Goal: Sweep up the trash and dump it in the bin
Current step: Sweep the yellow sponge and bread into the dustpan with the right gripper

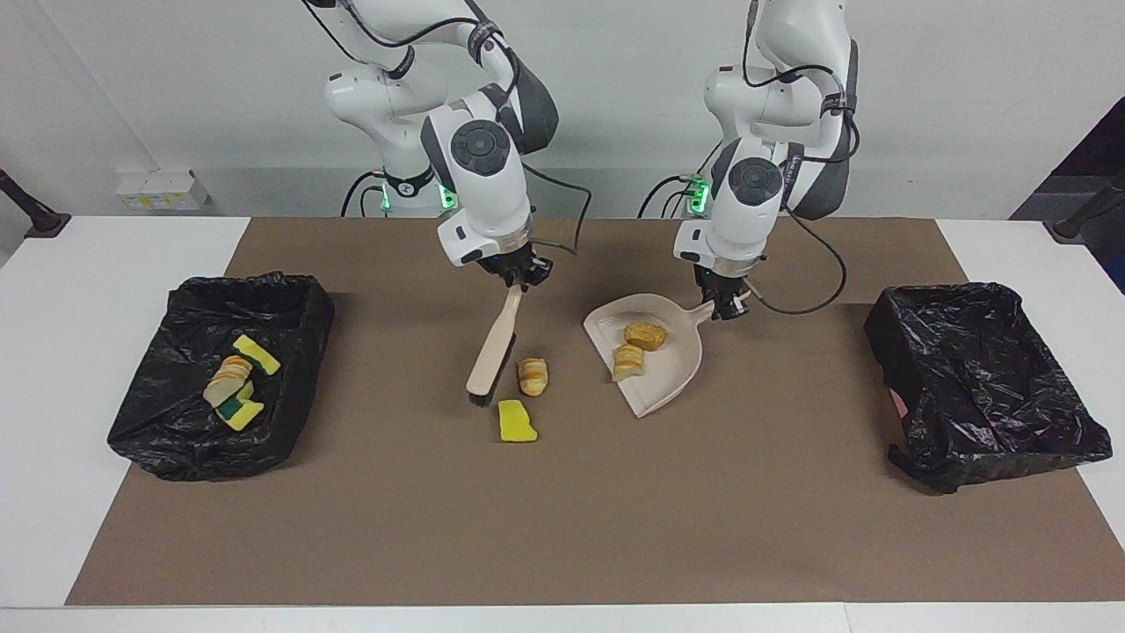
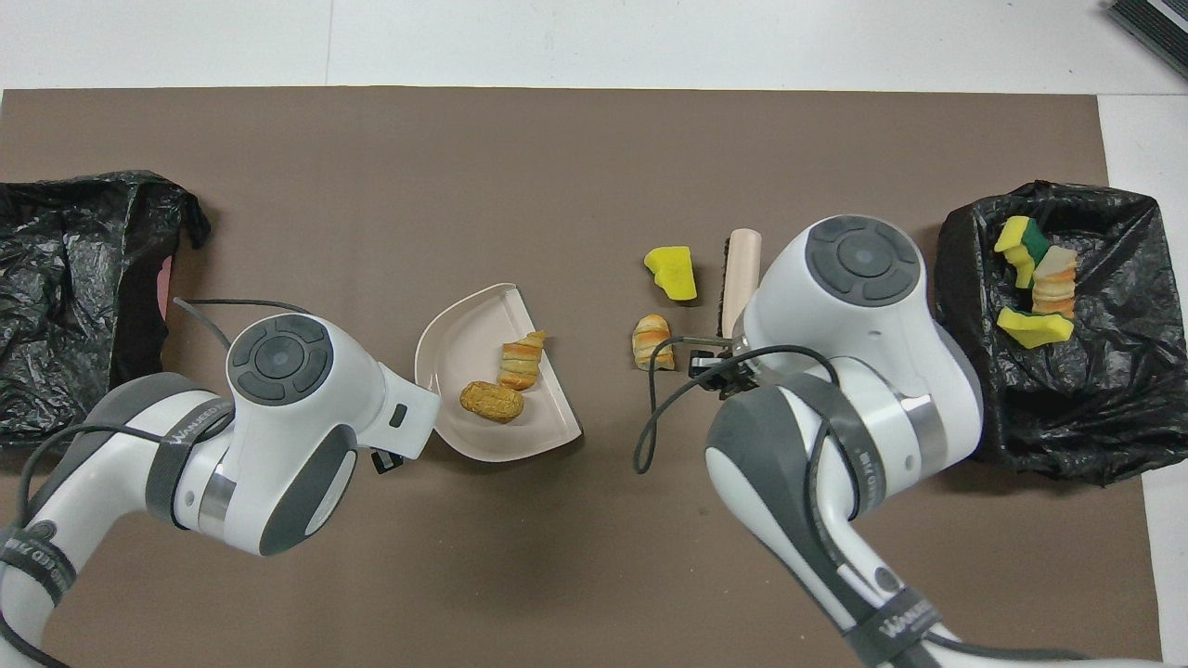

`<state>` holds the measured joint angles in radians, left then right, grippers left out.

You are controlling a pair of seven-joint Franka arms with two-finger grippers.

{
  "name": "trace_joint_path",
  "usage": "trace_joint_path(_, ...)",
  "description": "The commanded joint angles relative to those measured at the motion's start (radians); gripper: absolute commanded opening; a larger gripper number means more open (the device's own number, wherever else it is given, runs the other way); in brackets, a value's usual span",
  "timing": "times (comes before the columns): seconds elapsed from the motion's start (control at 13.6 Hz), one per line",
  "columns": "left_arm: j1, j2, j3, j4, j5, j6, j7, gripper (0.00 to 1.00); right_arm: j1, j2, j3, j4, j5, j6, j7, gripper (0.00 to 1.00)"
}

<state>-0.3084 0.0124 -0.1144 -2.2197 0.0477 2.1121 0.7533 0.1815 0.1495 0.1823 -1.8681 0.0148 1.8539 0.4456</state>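
Note:
My right gripper [image 1: 520, 276] is shut on the handle of the beige brush [image 1: 489, 356], whose bristles are lifted off the mat. One roll of trash [image 1: 532, 375] and a yellow sponge chunk [image 1: 516, 421] lie loose between the brush and the dustpan [image 1: 668, 378]; the brush touches neither. In the overhead view the roll [image 2: 651, 340] and the sponge [image 2: 672, 273] lie beside the brush [image 2: 740, 274]. Two rolls [image 1: 644, 335] [image 1: 627, 361] sit in the dustpan, which lies flat. My left gripper [image 1: 726, 304] is shut on its handle.
A black-lined bin [image 1: 158, 431] at the right arm's end of the table holds sponge chunks and a roll. A second black-lined bin [image 1: 993, 387] stands at the left arm's end. A brown mat [image 1: 562, 527] covers the table's middle.

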Motion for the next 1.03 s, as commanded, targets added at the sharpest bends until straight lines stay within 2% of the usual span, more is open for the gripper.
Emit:
trace_joint_path(0.0, -0.005, -0.015, 0.004, -0.018, -0.014, 0.002, -0.006, 0.00, -0.072, 0.030, 0.013, -0.003, -0.109, 0.034, -0.251, 0.00)
trace_joint_path(0.22, -0.003, -0.015, 0.004, -0.018, -0.014, 0.002, -0.006, 0.00, -0.097, 0.093, 0.011, -0.023, -0.162, 0.111, -0.418, 0.00)
trace_joint_path(0.37, -0.003, -0.015, 0.005, -0.018, -0.014, -0.004, -0.006, 0.00, -0.090, 0.094, 0.016, -0.068, -0.179, 0.165, -0.442, 0.00)
trace_joint_path(0.59, -0.003, -0.015, 0.004, -0.018, -0.014, 0.000, -0.006, 0.00, -0.031, 0.110, 0.016, -0.121, -0.168, 0.247, -0.389, 0.00)
trace_joint_path(0.74, -0.003, -0.015, 0.004, -0.018, -0.014, 0.000, -0.008, 0.00, -0.004, 0.120, 0.019, -0.118, -0.158, 0.252, -0.341, 0.00)
trace_joint_path(0.96, -0.003, -0.015, 0.004, -0.018, -0.014, -0.003, -0.008, 0.00, 0.080, 0.122, 0.019, -0.111, -0.041, 0.248, -0.295, 0.00)
